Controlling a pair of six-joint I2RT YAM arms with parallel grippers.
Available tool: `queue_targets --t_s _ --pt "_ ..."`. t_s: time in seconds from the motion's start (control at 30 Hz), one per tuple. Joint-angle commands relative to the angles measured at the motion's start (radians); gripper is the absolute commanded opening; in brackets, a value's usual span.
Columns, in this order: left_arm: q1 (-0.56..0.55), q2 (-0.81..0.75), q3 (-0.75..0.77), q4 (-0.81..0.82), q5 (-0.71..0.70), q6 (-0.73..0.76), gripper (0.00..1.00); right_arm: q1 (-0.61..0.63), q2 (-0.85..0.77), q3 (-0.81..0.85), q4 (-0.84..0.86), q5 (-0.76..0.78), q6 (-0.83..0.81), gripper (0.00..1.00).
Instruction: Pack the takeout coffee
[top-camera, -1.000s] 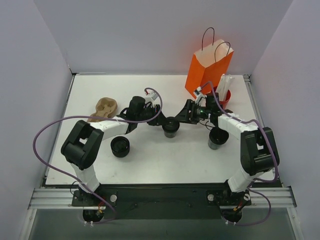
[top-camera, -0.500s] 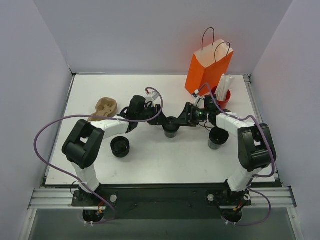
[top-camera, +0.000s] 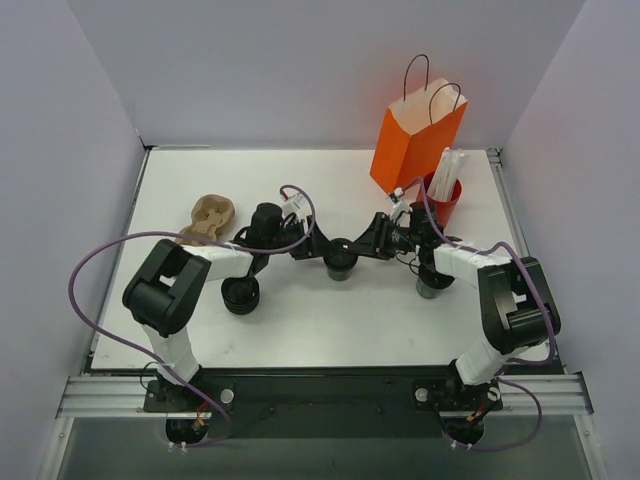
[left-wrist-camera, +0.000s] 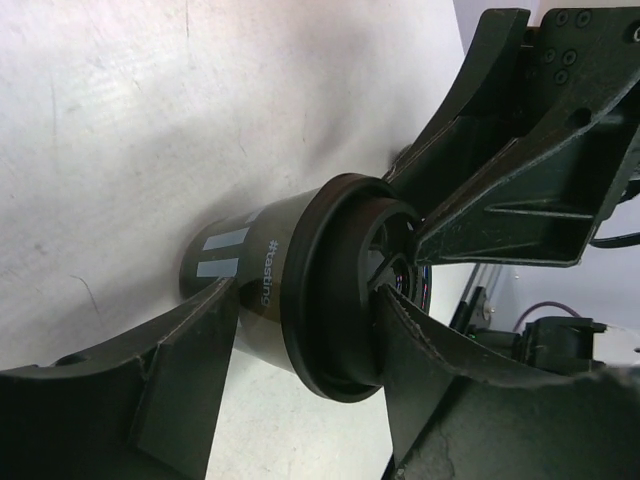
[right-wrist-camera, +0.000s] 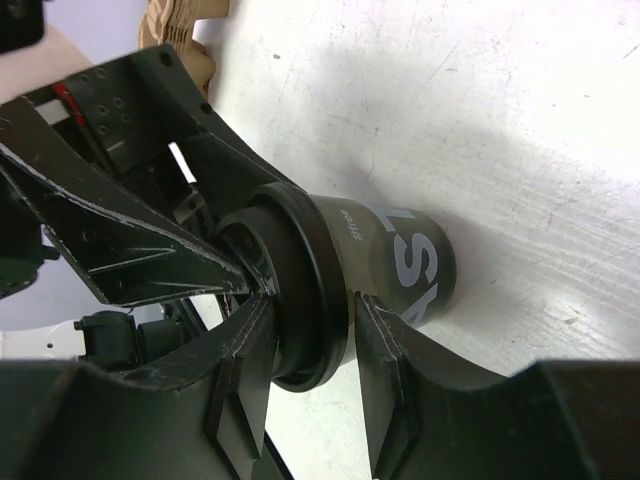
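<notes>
Orange paper bag (top-camera: 415, 145), overhead view: upright at upper right of the frame, close to the right gripper and well apart from the left arm.
Takeout coffee (top-camera: 340, 262), overhead view: upright on the white counter (top-camera: 320, 325) at centre frame, in the same spot as a second ago.
Left end effector (top-camera: 318, 247), overhead view: just left of the cup.
Right end effector (top-camera: 364, 246), overhead view: just right of the cup. A second ago it hung nearer the bag and has since closed in on the rim.
Takeout coffee (left-wrist-camera: 300, 290), left wrist view: centre frame, black lid fitted, pale lettering on its wall.
Left end effector (left-wrist-camera: 305, 298), left wrist view: fingers spread along the lower edge, one crossing the cup wall and one off the lid. No pinch is evident.
Right end effector (left-wrist-camera: 392, 232), left wrist view: upper right, fingertips converging on the lid.
Right end effector (right-wrist-camera: 313, 305), right wrist view: fingers drawn in on the lid rim from both sides with no gap visible, judged to be pinching the takeout coffee (right-wrist-camera: 400, 260).
Left end effector (right-wrist-camera: 262, 240), right wrist view: upper left, facing across the lid.
Change: the left fingers have widened while the right have narrowed.
Meaning: probably the two grippers taking turns to press the lid onto the cup. The lift and bagging are not yet begun.
</notes>
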Motion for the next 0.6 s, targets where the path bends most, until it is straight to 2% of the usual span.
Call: queue_targets --t_s 0.0,0.13,0.5,0.57 --pt "-0.01 0.047 -0.09 0.036 0.071 -0.105 0.66 0.013 -0.013 -0.069 0.007 0.127 0.021 0.27" --pt "-0.01 0.053 -0.111 0.125 0.103 -0.157 0.69 0.024 -0.05 -0.097 0.018 0.163 0.027 0.25" --pt "-0.025 0.049 -0.113 0.099 0.092 -0.152 0.72 0.073 -0.063 -0.12 0.035 0.22 0.041 0.24" --pt "-0.026 0.052 -0.119 0.141 0.097 -0.18 0.78 0.082 -0.063 -0.123 0.041 0.236 0.045 0.24"
